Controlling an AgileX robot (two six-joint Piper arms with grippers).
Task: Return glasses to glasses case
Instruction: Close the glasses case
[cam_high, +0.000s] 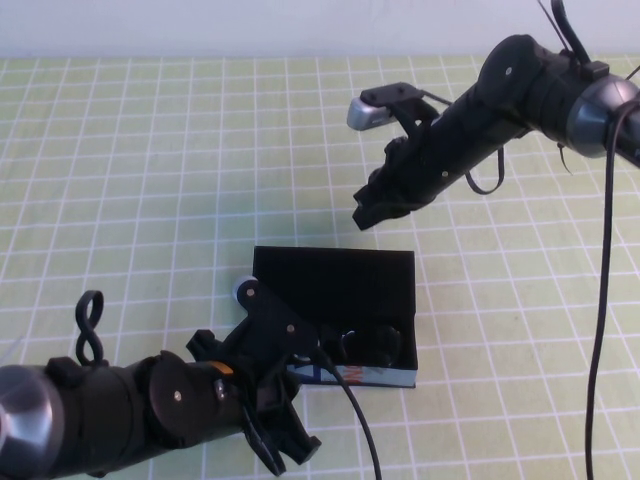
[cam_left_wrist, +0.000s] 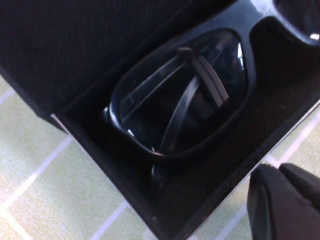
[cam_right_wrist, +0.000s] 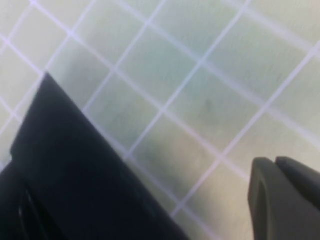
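Looking from the high view: the glasses case (cam_high: 345, 300) sits open near the middle of the table (cam_high: 150, 170), its long axis running left to right, the flap lid standing up along the far side and the printed blue, white and orange front facing the robot.
Glasses, high view: the glasses (cam_high: 365, 343) lie inside the case, along its length; only dark rounded shapes show, so their exact facing is hard to read here.
Left gripper, high view: the left gripper (cam_high: 285, 445) hangs low at the case's near left corner, just outside it; its jaws appear pressed together, holding nothing.
Right gripper, high view: the right gripper (cam_high: 365, 215) hovers above the table just beyond the lid, jaws closed and empty.
Left wrist view: one lens and the folded arms behind it rest on the black lining, the frame front parallel to the case wall.
Right wrist view: a black corner of the case over green cloth.
Surface: pale green cloth with a white grid, a plain white wall behind.
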